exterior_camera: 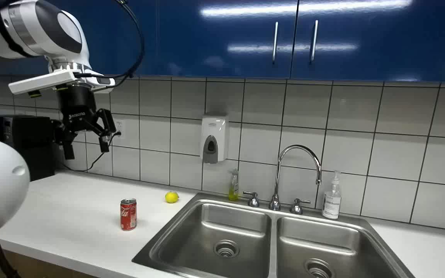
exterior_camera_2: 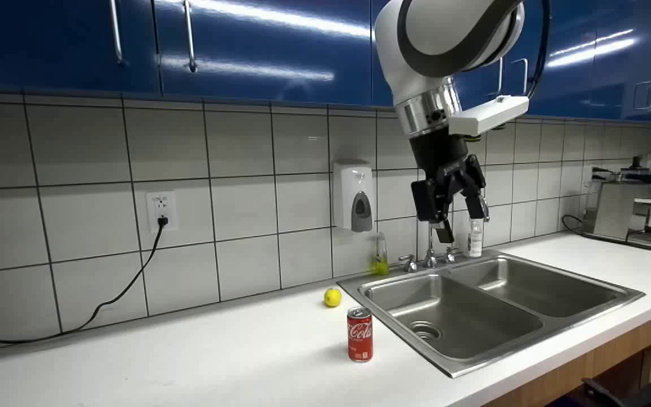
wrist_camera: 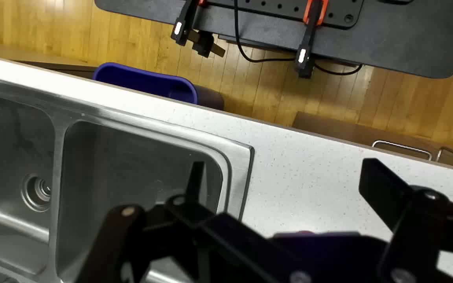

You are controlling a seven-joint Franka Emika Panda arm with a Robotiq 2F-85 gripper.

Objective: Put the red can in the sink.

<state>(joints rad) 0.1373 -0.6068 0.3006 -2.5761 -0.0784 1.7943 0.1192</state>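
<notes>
The red can (exterior_camera: 128,216) stands upright on the white counter, left of the sink (exterior_camera: 273,243). In an exterior view the can (exterior_camera_2: 359,336) is close to the sink's edge (exterior_camera_2: 557,323). My gripper (exterior_camera: 86,148) is open and empty, high above the counter, with its fingers pointing down; an exterior view also shows the gripper (exterior_camera_2: 464,222). In the wrist view the fingers (wrist_camera: 285,181) are spread wide over the counter and the sink's corner rim (wrist_camera: 239,165). Only a small red sliver (wrist_camera: 305,232) shows behind the gripper body there, likely the can's edge.
A small yellow round object (exterior_camera: 171,197) sits behind the can. The chrome faucet (exterior_camera: 299,147), a spray bottle (exterior_camera: 233,185) and a soap bottle (exterior_camera: 332,199) stand at the sink's back. A wall dispenser (exterior_camera: 214,138) and blue cabinets (exterior_camera: 226,38) are above. A black box (exterior_camera: 25,146) stands at the far left.
</notes>
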